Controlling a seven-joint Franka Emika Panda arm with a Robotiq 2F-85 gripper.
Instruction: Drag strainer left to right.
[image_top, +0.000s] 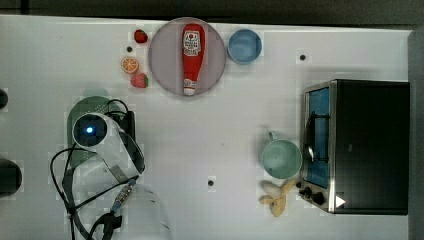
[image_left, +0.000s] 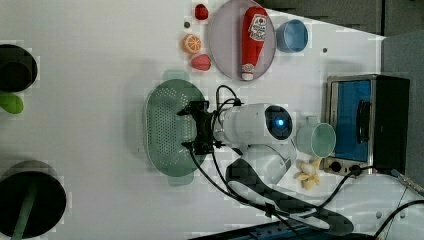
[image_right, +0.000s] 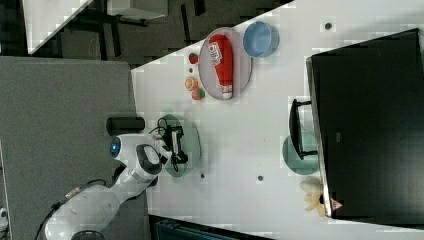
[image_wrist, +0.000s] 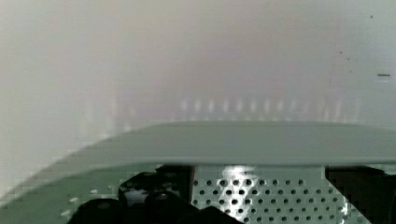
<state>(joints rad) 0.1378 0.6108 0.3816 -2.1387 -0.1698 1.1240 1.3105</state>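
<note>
- Strainer (image_left: 167, 127): lies at the top view's left on the white table (image_top: 210, 145), directly under the arm's wrist. In the left view its oval basin is visible, with the long axis running up and down the picture and a small tab handle at each end.
- Gripper (image_left: 192, 127): in the left view it sits at the strainer's rim on the side facing the toaster oven, reaching into the basin. The wrist view shows the rim crossing just ahead of the fingers (image_wrist: 154, 203), with the perforated basin wall between them. The fingers stand apart, one at each side of that wall section; no clamping on the rim is visible.
- Governing relation: the strainer lies below and slightly beyond the jaws, and its long axis is crosswise to the drag direction. Judged from this, a pull toward the top view's right would move it broadside across the open table.
- Plate (image_top: 165, 60): carries a red ketchup bottle (image_top: 191, 55). Its white label bears red print that is too small to read.
- Mug (image_top: 281, 159) and toaster oven (image_top: 370, 145): at the top view's right, well apart from the strainer. A small white triangle mark sits on the oven's corner.
</note>
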